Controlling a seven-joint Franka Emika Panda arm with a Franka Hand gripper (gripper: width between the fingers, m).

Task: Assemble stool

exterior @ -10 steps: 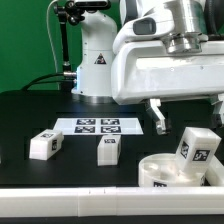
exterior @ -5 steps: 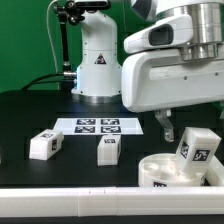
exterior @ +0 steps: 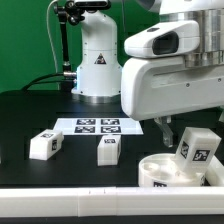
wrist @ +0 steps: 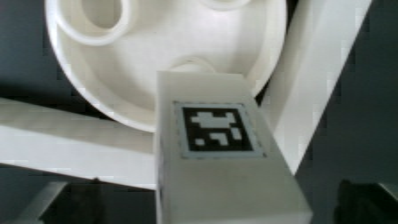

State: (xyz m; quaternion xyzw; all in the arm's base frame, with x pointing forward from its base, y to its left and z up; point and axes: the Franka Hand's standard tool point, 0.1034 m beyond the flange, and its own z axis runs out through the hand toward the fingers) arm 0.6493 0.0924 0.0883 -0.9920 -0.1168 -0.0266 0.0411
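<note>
Between the pincer's [wrist: 210, 198] wide-apart jaws, clamped on nothing, a tagged leg [exterior: 197, 148] stands on the seat [exterior: 160, 172], which spreads toward seven o'clock in the exterior view.

No words or numbers can be read. A black triangular warning sign [exterior: 101, 61] stands on the arm's white base [exterior: 93, 80] at the tabletop's [exterior: 20, 120] far edge. Black-and-white square tags cover the marker board [exterior: 97, 126] and mark the outer leg [exterior: 43, 144] and the middle leg [exterior: 108, 149] nearer the front edge. Another marks the third leg [exterior: 196, 147] on the seat [exterior: 150, 172]; the wrist view shows a leg tag [wrist: 215, 130] close up.
</note>
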